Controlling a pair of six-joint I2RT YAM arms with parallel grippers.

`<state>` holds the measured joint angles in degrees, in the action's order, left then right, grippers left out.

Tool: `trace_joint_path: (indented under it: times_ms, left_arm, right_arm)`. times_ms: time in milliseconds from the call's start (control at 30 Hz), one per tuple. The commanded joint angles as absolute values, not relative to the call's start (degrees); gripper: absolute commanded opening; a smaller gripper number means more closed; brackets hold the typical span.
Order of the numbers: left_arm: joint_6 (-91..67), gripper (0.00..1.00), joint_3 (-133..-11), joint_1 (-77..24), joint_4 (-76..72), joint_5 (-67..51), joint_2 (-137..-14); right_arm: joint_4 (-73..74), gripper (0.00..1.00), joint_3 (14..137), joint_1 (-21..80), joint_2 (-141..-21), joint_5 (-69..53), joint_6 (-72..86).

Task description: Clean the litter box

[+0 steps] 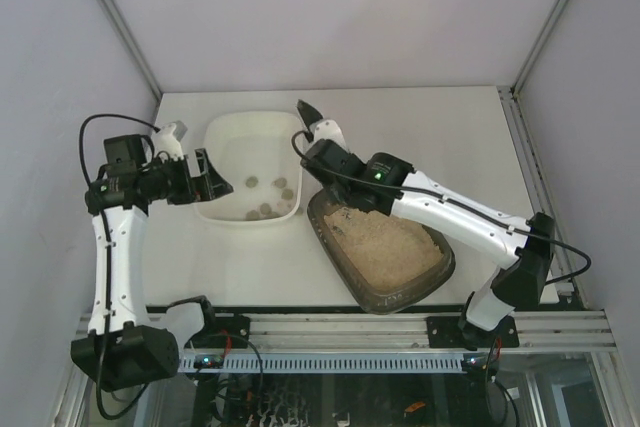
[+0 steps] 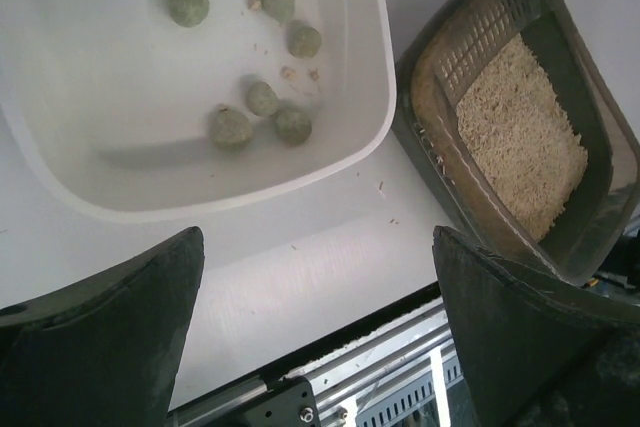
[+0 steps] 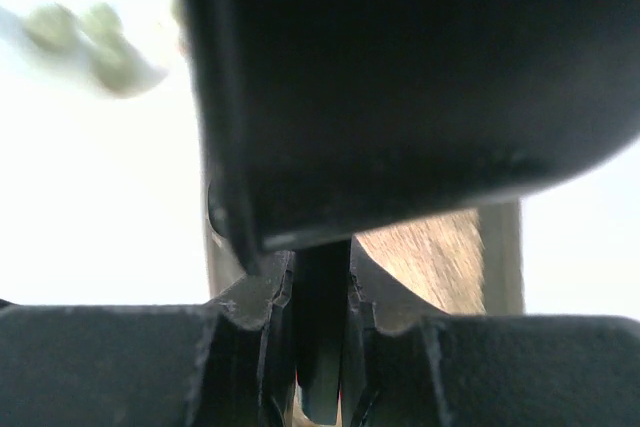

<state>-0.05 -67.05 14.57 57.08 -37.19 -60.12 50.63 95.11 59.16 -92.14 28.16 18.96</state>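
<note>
The litter box [image 1: 400, 292], a dark tray holding beige litter [image 2: 520, 137], sits right of centre. A scoop [image 2: 487, 35] is held up at the box's far end. My right gripper [image 1: 320, 152] hangs over that end. In the right wrist view it [image 3: 320, 269] is shut on the scoop's thin black handle, and the scoop's dark body [image 3: 400, 77] fills the upper view. My left gripper [image 1: 208, 177] is open and holds nothing, beside the left rim of the white tray [image 1: 225, 142]. In the left wrist view it [image 2: 318, 237] hovers with the white tray ahead.
The white tray [image 2: 375, 97] holds several grey-green clumps [image 2: 262, 99] and stands close to the litter box's left side. The table's front edge and a metal rail [image 2: 400, 347] run just below the left gripper. White walls enclose the table on three sides.
</note>
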Motion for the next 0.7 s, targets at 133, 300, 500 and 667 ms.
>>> trace_joint_path:
  times_ms: [133, 300, 500, 667]
  left_arm:
    - [-0.4, 1.0, -69.9, 6.1, 55.8, -32.2, -65.2]
    - [-0.2, 1.0, -71.7, 3.7, 57.0, -31.4, -67.5]
    - [0.7, 1.0, -74.7, -0.4, 59.2, -27.7, -70.6]
    - [1.3, 1.0, -79.6, -7.7, 63.0, -28.2, -76.5]
  right_arm:
    - [89.3, 0.0, 89.3, 65.0, -92.0, 45.5, 35.6]
    - [89.4, 0.0, 84.9, 66.9, -89.6, 40.4, 33.0]
    - [91.7, 0.0, 84.4, 63.8, -86.7, 33.8, 33.7]
    - [91.2, 0.0, 80.3, 61.9, -79.8, 31.8, 33.8]
